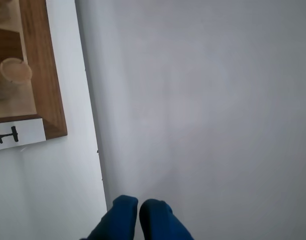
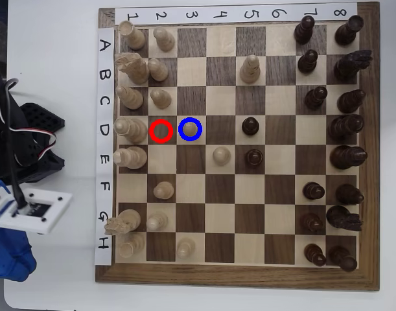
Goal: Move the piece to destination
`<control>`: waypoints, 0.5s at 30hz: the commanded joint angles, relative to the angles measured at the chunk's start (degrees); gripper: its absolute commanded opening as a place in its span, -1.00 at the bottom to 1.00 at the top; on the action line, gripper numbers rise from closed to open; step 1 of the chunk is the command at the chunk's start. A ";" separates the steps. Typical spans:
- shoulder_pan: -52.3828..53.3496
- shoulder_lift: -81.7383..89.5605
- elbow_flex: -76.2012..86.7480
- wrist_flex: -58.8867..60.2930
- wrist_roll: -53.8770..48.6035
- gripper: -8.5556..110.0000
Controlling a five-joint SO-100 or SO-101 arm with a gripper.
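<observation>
Overhead view first. Chessboard (image 2: 240, 275): wooden, brown frame, white label strips with numbers along the top edge and letters A to H down the left edge. Pale pieces stand mostly in the two leftmost columns, dark pieces mostly in the two rightmost. Red ring (image 2: 160, 131): on a dark square in row D, column 2, with nothing inside it. Blue ring (image 2: 190, 129): on the neighbouring square to the right, column 3, same row; the piece (image 2: 190, 128), a small pale pawn with a round head, stands inside this ring, upright. Other pale pieces advanced into the board: a bishop in row B, column 5; a pawn in row E, column 4. Two dark pawns stand in column 5, rows D and E. Arm: off the board at the left edge of the picture, black body with wires above, white camera housing (image 2: 35, 210) below it. Gripper (image 2: 10, 259): blue, at lower left over the white table (image 2: 61, 278), well apart from the piece, which lies up and to the right across the label strip.

Wrist view next. Gripper (image 1: 138, 207): two blue fingertips at the bottom edge, pressed almost together, nothing between them. Below lies mostly bare grey surface past the white table's edge. Board corner at upper left, with the label H (image 1: 7, 135) and a pale piece (image 1: 12, 72) partly shown. The piece in the blue ring is out of this view.
</observation>
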 commanded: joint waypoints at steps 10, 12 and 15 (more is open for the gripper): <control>9.23 13.89 20.04 -5.89 -6.50 -0.86; 10.28 15.03 21.88 -6.24 -7.12 -0.86; 11.69 15.21 23.82 -6.77 -8.09 -0.86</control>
